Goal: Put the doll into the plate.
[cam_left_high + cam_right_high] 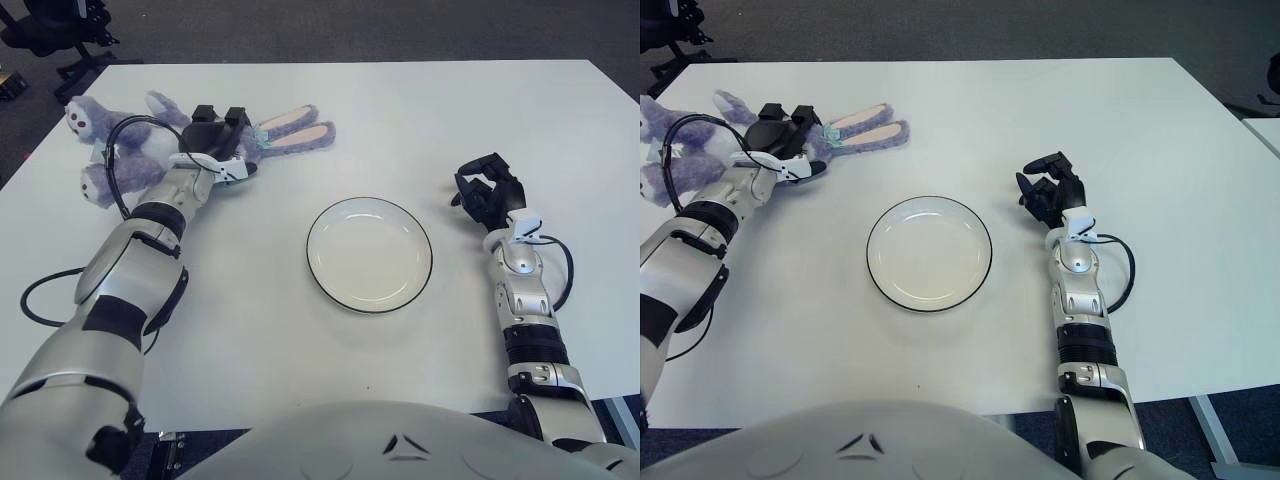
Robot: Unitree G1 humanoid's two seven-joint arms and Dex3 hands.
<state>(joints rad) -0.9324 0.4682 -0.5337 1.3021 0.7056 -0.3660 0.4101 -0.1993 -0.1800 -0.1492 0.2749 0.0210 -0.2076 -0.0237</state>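
White table point(330, 110) before me, purple rabbit doll point(135, 150) lying at its far left corner with long ears pointing toward the middle, empty plate point(369, 253) at centre well apart from it, my left hand point(215, 135) on the doll's head, fingers closing around it, my right hand point(487, 192) right of the plate, fingers curled, holding nothing

A white worktop point(330, 100) fills most of the frame, its far edge running across the top. Beyond it lies dark grey floor point(350, 25). In the upper left corner stands the black wheeled base of an office chair point(60, 30). At the right edge of the right eye view, the corner of a second white table point(1265, 135) shows.
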